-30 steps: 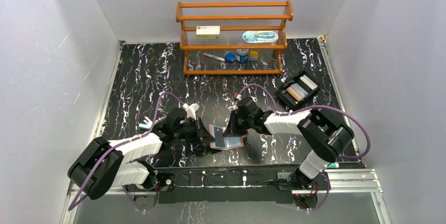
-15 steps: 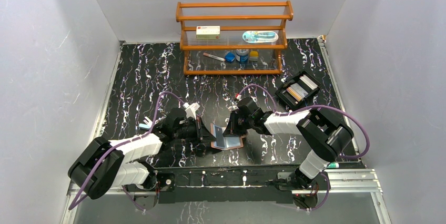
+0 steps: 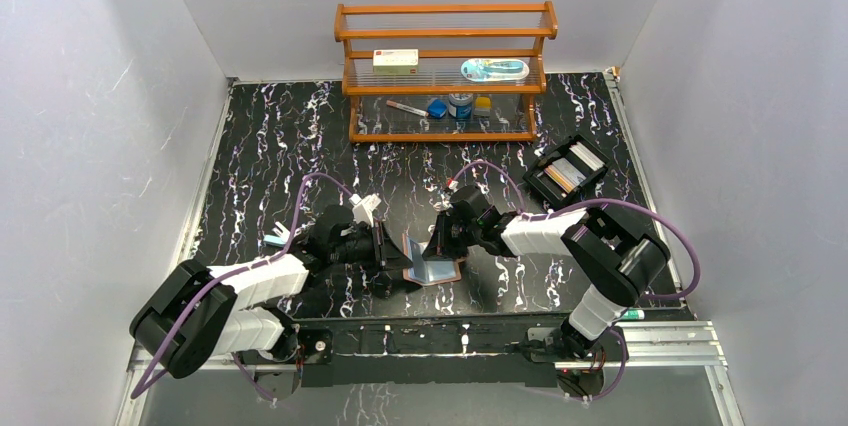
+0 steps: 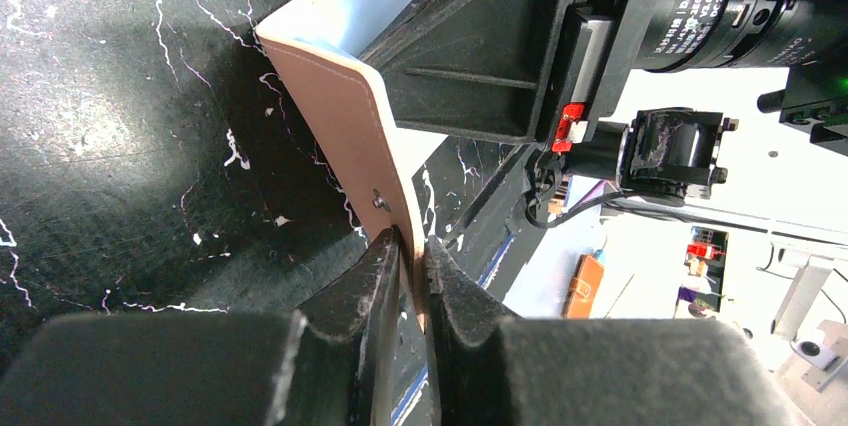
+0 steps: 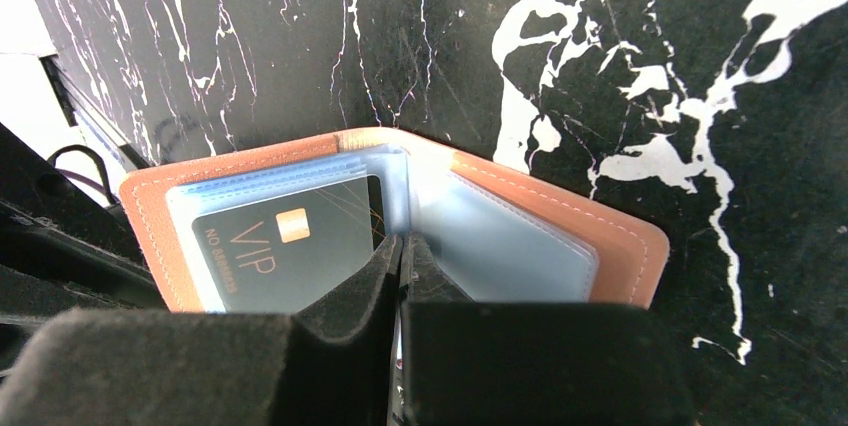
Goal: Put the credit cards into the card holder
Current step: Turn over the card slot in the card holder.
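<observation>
- Left gripper [image 4: 410, 264]: jaws nearly closed, pinching the raised flap of the tan-pink leather folding card holder [image 4: 335, 96].
- Right gripper [image 5: 400, 251]: fingers pressed together, tips at the holder's fold, against its bluish clear sleeves [image 5: 500, 246].
- One sleeve holds a dark grey plastic VIP card [image 5: 290, 246].
- Far right of the holder: black plastic compartment tray [image 3: 538, 186] containing whitish cards [image 3: 583, 157].

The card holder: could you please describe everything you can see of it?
The card holder is a small tan-pink, leather-looking folding wallet with stitched edges and a small stud, half open on the black marbled table. Bluish clear sleeves fan inside; one holds a dark card printed VIP. The left gripper pinches the edge of its raised cover. The right gripper, closed, sits at the sleeves near the fold; whether it grips one is unclear.
</observation>
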